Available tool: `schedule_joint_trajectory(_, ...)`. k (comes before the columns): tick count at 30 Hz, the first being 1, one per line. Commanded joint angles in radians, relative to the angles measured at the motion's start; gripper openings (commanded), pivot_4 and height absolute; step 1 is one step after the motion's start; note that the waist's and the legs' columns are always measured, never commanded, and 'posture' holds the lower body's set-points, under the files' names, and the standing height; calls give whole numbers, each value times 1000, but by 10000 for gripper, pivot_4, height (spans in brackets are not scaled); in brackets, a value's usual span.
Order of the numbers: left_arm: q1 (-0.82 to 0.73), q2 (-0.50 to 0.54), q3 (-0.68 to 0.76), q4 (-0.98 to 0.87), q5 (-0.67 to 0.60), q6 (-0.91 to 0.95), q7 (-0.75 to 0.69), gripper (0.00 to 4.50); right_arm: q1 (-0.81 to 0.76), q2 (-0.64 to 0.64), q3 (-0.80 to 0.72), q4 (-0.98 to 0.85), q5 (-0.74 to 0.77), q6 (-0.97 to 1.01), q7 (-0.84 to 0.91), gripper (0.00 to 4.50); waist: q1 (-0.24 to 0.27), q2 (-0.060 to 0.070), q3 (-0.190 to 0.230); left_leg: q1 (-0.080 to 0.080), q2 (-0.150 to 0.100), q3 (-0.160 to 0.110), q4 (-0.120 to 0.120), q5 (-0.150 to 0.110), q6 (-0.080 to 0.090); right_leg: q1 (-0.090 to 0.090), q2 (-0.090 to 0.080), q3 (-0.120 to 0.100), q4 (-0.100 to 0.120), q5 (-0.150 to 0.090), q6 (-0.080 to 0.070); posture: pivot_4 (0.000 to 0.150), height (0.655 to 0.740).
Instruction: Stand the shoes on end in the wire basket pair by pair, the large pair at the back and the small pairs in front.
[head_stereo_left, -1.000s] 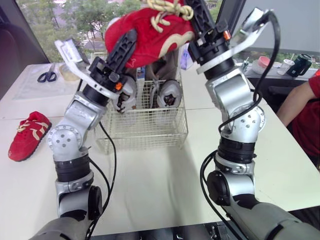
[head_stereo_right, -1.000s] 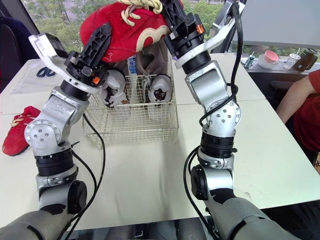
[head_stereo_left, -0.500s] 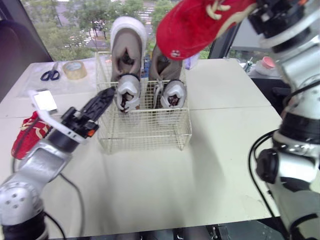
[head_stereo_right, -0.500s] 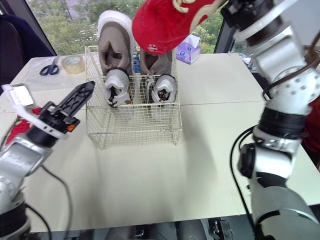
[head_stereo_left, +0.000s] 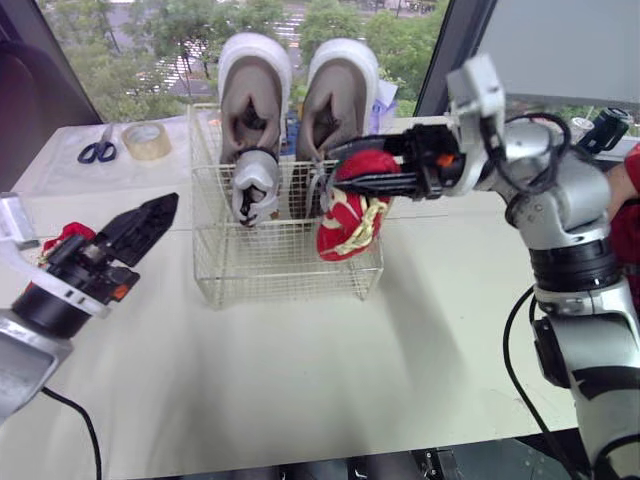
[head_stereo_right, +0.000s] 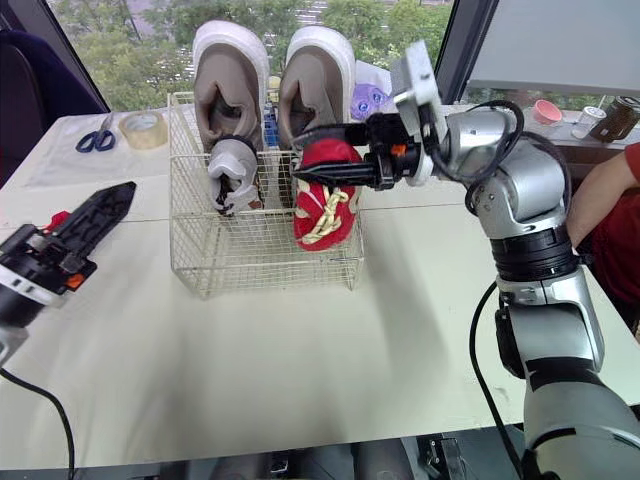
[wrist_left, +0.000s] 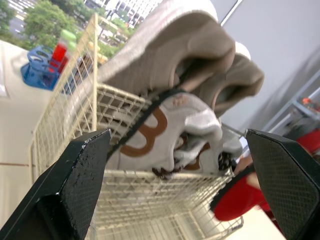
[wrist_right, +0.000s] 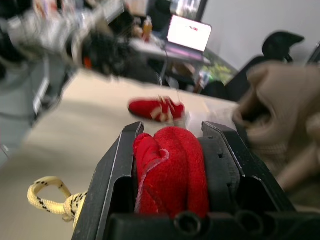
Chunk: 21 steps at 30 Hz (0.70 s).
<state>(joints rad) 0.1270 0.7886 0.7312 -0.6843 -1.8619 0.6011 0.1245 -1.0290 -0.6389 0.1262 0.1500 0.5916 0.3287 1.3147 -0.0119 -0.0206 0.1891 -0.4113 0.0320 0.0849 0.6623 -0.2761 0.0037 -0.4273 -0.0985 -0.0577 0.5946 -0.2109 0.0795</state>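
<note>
**A:** Where was the red shoe (head_stereo_right: 325, 200) at that point?

**B:** I had the right gripper (head_stereo_right: 303, 175) clamped on its heel collar, with the fabric pinched between both fingers (wrist_right: 227, 165). The shoe hung toe-down at the front right of the wire basket (head_stereo_left: 290, 290), just ahead of a grey shoe (head_stereo_left: 255, 185), with the big beige pair (head_stereo_left: 255, 90) behind.

**A:** And the left?

**B:** The left gripper (head_stereo_left: 158, 208) was spread wide and empty, near the second red shoe (wrist_right: 156, 108) on the table (head_stereo_left: 300, 380).

**A:** How should I have finished the drop?

**B:** My call was to lower it straight until the toe was seated, keep it upright, leave a gap for its mate, and only then release.
</note>
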Motion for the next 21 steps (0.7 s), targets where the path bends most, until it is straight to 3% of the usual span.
schedule_joint_trajectory(1, 15, 29, 47, 3, -37, -11, -25, 44270, 4, 15, -5, 13, -62, -82, 34, 14710, -1, 1, 0, 0, 0, 0, 0, 0, 0, 0, 0, 0, 0, 0, 0, 1500, 7400)
schedule_joint_trajectory(4, 18, 53, 28, 34, -46, 1, -28, 44270, 29, 34, 2, 52, -80, -97, 73, 14710, 3, 1, 0, 0, 1, -1, 0, 1, -1, -1, 1, -1, 1, 0, 0, 1500, 7400)
schedule_joint_trajectory(8, 46, 42, -4, 30, -26, 7, -34, 45000, 41, 38, -15, 67, -85, -86, 88, 31841, 0, 1, 1, 0, 1, -1, 0, 1, -2, 0, 1, -1, 1, 0, -1, 1500, 7400)
schedule_joint_trajectory(10, 52, 39, -9, 27, -32, 1, -35, 45000, 47, 36, -21, 60, -86, -77, 93, 42734, -1, 1, 1, 0, 1, 0, 0, 1, -2, -1, 1, 0, 1, 0, -1, 1500, 7400)
schedule_joint_trajectory(16, 65, 74, 50, 118, 29, 22, -70, 45000, 29, 16, -48, 36, -90, -38, 67, 43939, -2, 2, 1, 0, 1, -1, -1, 1, -2, -2, 1, 0, 1, 0, -1, 1500, 7400)
schedule_joint_trajectory(21, 68, 134, 135, 206, 67, 62, -129, 45000, -23, 8, -145, -44, 62, 170, 28, 43939, -2, 2, 1, 0, 2, 0, -1, 1, -2, -2, 1, 0, 1, 0, -1, 1500, 7400)
